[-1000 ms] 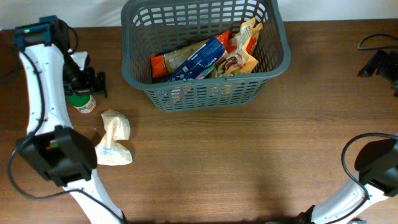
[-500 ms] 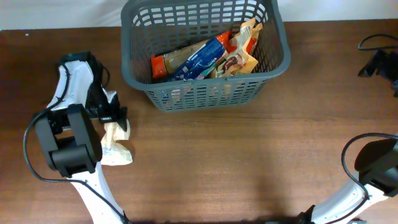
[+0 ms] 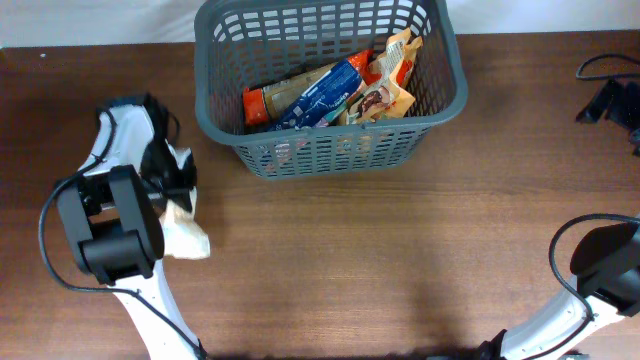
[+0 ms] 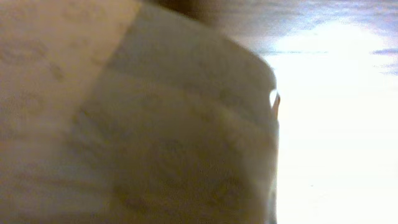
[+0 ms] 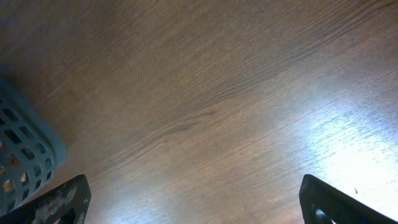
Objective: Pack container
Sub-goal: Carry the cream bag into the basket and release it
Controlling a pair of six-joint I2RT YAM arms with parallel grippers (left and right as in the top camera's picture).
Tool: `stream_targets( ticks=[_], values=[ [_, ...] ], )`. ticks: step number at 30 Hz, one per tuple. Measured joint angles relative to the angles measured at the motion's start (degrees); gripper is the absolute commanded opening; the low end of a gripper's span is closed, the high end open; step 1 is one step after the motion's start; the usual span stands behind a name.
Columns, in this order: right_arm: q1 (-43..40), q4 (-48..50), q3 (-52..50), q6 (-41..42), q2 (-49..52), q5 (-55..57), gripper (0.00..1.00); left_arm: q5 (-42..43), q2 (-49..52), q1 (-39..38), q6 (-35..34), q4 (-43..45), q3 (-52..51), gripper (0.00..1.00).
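The container (image 3: 455,60), a dark grey slotted basket, stands at the table's back middle. It holds a blue snack pack (image 3: 325,90), an orange one (image 3: 262,102) and tan ones (image 3: 388,88). Left of it, my left gripper (image 3: 182,182) is pressed down onto the top of a cream packet (image 3: 188,240) with its jaws drawn in on it. That packet (image 4: 155,124) fills the left wrist view, blurred, and hides the fingers. My right gripper (image 5: 199,208) hangs open over bare wood, a basket corner (image 5: 28,149) at its left.
The left arm's wrist (image 3: 105,240) sits beside the packet, over the table's left side. My right gripper and its arm's black cable hang at the far right. Part of the right arm is at the bottom right.
My left arm swung from the far left onto the cream packet, then its jaws closed in on the packet's top. The packet shifted slightly. The right arm held still.
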Motion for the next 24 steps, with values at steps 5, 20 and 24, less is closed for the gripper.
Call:
stream_targets(
  ticks=[5,20,24],
  values=[
    [0.0,0.0,0.0,0.0,0.0,0.0,0.99,1.2,-1.1,0.0,-0.3,-6.8,21.3,0.02],
    [0.0,0.0,-0.3,0.0,0.0,0.0,0.99,4.9,-15.0,-23.3,26.1,7.1,68.5,0.02],
    [0.0,0.0,-0.3,0.0,0.0,0.0,0.99,5.2,-8.1,-31.2,35.1,11.1,65.3,0.02]
  ],
)
